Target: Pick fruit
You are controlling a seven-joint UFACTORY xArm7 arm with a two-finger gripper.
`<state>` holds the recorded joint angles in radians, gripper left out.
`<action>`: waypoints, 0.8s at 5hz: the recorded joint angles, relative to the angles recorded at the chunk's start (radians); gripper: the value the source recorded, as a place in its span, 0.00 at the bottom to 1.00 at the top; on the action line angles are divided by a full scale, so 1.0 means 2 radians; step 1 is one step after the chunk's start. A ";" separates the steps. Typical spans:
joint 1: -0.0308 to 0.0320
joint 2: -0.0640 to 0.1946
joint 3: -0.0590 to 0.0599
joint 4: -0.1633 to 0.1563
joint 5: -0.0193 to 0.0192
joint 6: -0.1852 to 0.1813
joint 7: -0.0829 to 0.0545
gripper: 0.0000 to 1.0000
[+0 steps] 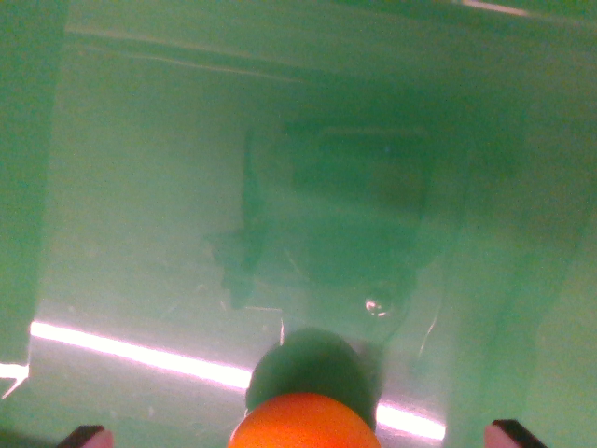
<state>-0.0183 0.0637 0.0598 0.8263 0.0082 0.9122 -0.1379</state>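
An orange fruit (303, 422) shows at the bottom centre of the wrist view, cut off by the frame's lower edge. Its dark round shadow (312, 369) lies just beyond it on the green surface (168, 187). My gripper (298, 435) is open. Only the two dark fingertips (86, 436) peek in at the bottom left and bottom right corners, far apart. The fruit sits in the gap between them, and neither fingertip touches it. The lower part of the fruit is hidden.
The glossy green surface fills the view, with a bright reflected light strip (140, 353) across the lower part. A large dark shadow of the arm (345, 205) falls in the middle. A raised green wall or fold (23, 168) runs down the wrist view's left.
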 joint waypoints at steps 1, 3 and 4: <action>0.0003 0.001 0.000 -0.019 -0.0004 -0.018 -0.003 0.00; 0.0007 0.001 -0.001 -0.036 -0.0008 -0.034 -0.006 0.00; 0.0007 0.001 -0.001 -0.036 -0.0008 -0.034 -0.006 0.00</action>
<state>-0.0170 0.0658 0.0586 0.7543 0.0066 0.8439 -0.1501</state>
